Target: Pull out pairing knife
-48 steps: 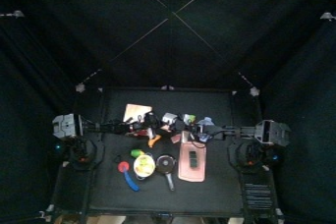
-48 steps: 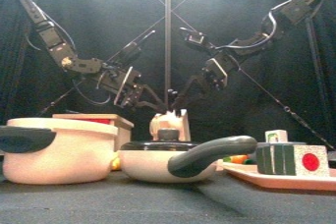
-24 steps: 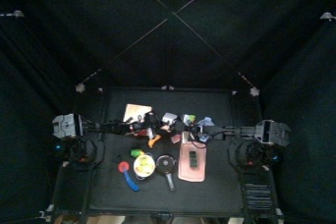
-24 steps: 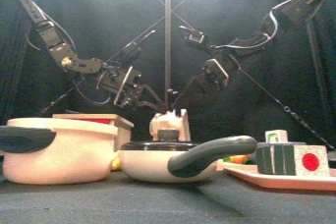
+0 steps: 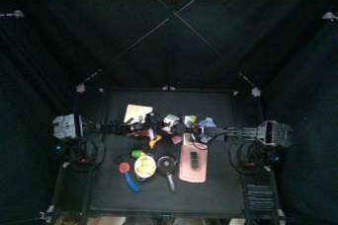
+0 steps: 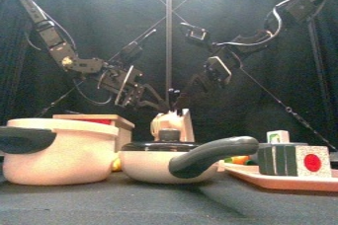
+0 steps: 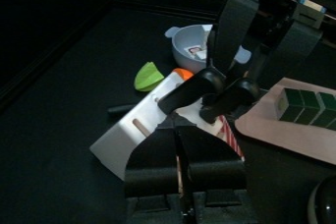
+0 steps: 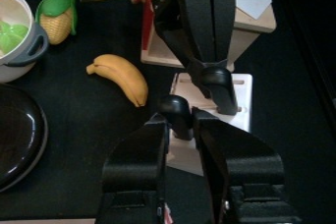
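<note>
As the right tool point(image 6: 176, 97) rose slightly off the knife block point(image 6: 168, 126) near the counter's back edge, pinching the paring knife handle point(image 8: 175, 108), extraction looked underway; left tool point(image 7: 197, 98) clamped the block.

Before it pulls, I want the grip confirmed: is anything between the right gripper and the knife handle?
Nothing visible. The right gripper is closed around the black knife handle at the knife block; the left gripper sits beside, at the block.
</note>
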Controlling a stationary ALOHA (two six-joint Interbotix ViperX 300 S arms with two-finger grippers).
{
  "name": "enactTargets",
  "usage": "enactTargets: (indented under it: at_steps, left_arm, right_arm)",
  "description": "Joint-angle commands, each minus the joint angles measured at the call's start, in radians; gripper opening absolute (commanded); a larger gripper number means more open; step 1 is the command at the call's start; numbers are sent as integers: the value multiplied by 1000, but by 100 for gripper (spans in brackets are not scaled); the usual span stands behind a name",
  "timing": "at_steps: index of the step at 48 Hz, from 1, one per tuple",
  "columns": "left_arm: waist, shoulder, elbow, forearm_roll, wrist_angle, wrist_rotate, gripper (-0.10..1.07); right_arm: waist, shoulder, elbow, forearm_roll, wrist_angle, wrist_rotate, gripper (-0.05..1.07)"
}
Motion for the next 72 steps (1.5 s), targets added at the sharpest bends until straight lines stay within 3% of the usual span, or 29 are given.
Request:
enactTargets:
  at_steps: [1,33,72]
  left_arm:
    - [3,-8,-23,-2,-5,2,12]
    - [0,9,-32,-2,14,2,12]
    - [3,9,-38,-2,17,2,12]
  right_arm:
    - [14,-44,-34,2,-14,5,41]
    - [5,-43,-66,3,-21,6,41]
    - [49,-87,-78,-6,-51,3,41]
